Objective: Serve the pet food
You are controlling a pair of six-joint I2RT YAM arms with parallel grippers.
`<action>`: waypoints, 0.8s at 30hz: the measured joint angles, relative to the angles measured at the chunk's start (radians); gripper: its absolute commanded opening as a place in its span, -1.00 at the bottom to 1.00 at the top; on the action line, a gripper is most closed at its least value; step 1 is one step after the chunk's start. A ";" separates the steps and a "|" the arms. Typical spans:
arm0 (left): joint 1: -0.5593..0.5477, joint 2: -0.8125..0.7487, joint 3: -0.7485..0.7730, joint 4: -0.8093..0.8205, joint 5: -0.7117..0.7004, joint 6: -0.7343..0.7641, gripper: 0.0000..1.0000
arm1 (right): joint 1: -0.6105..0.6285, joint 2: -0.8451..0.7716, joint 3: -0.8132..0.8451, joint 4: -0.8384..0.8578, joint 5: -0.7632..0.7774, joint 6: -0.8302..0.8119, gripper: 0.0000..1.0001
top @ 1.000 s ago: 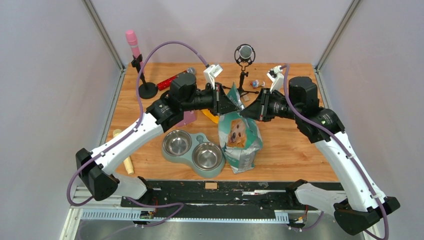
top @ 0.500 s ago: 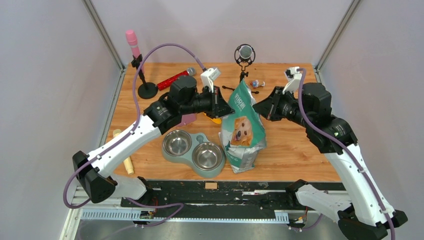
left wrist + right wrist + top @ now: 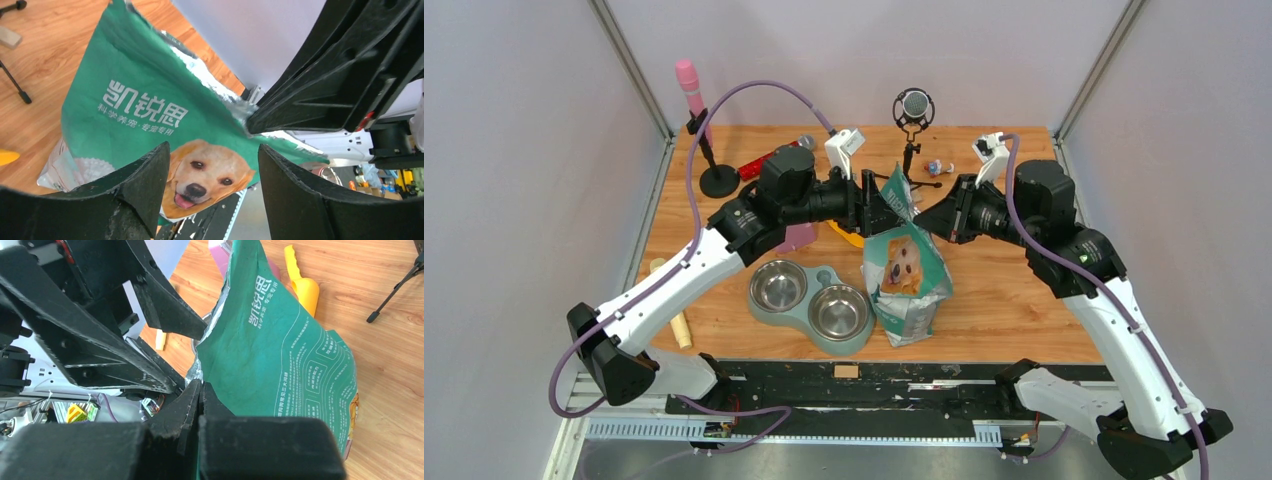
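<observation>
- Table: wooden top. Both arms reach in from the near edge and meet around the middle.
- Bag: teal and silver with a golden dog printed on it. It stands on its base mid-table, just beside the double bowl at its 3 o'clock. The long axis is upright with a slight lean. From above it runs 6 to 12 o'clock, base near and crumpled mouth high and far. The dog panel faces the near edge.
- Double bowl: no kibble shows in either steel cup, so serving looks not yet begun.
- Left tool: it meets the bag top from 9 o'clock. It is released, its fingers spread wide and gripping nothing, and the dog panel shows through the gap.
- Right tool: it comes in from 3 o'clock, clenched, its tips against the bag's silver-lined top edge. I cannot tell whether any film is pinched.
- Key relation: the bag mouth sits between the tools. The right tool is nearer, at contact, and the left is just off it. The left likely needs a fresh hold before the mouth can be parted.
- Scoop: yellow, lying on the table at 10 o'clock of the bag.
- Pet food: no pellets are visible. It is judged to be inside the bag.
</observation>
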 measured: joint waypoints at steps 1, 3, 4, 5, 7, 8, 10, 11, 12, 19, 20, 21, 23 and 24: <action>0.000 0.000 0.005 0.004 0.000 -0.001 0.48 | 0.000 0.000 -0.004 0.003 -0.007 0.000 -1.00; 0.000 0.001 0.015 0.007 0.001 -0.005 0.48 | 0.001 0.000 -0.011 0.011 -0.015 0.001 -1.00; 0.000 0.002 0.018 0.009 0.002 -0.006 0.47 | 0.002 -0.001 -0.015 0.017 -0.019 0.002 -1.00; 0.000 0.005 0.021 0.013 0.004 -0.008 0.46 | 0.004 -0.002 -0.021 0.024 -0.024 0.003 -1.00; 0.000 0.014 0.026 0.014 0.010 -0.014 0.44 | 0.010 -0.002 -0.030 0.036 -0.027 0.008 -1.00; 0.000 0.021 0.029 0.014 0.013 -0.016 0.42 | 0.013 -0.002 -0.036 0.044 -0.028 0.012 -1.00; 0.000 0.035 0.031 0.014 0.014 -0.020 0.39 | 0.017 -0.002 -0.045 0.058 -0.033 0.021 -1.00; 0.000 0.043 0.031 0.013 0.016 -0.024 0.38 | 0.020 -0.002 -0.049 0.061 -0.031 0.023 -1.00; 0.000 0.048 0.032 0.012 0.017 -0.024 0.36 | 0.020 -0.003 -0.053 0.061 -0.030 0.026 -1.00; -0.002 0.055 0.039 -0.005 -0.004 -0.034 0.06 | 0.020 -0.016 -0.087 0.085 -0.020 0.042 -1.00; -0.003 0.055 0.041 -0.005 -0.005 -0.037 0.05 | 0.021 -0.018 -0.087 0.085 -0.016 0.044 -1.00; -0.005 0.054 0.042 -0.003 -0.007 -0.039 0.03 | 0.021 -0.020 -0.088 0.088 -0.012 0.046 -1.00; -0.006 0.054 0.042 -0.003 -0.011 -0.041 -0.01 | 0.021 -0.028 -0.092 0.090 0.000 0.051 -1.00; -0.006 0.054 0.042 -0.003 -0.014 -0.042 -0.01 | 0.022 -0.033 -0.095 0.090 0.008 0.052 -1.00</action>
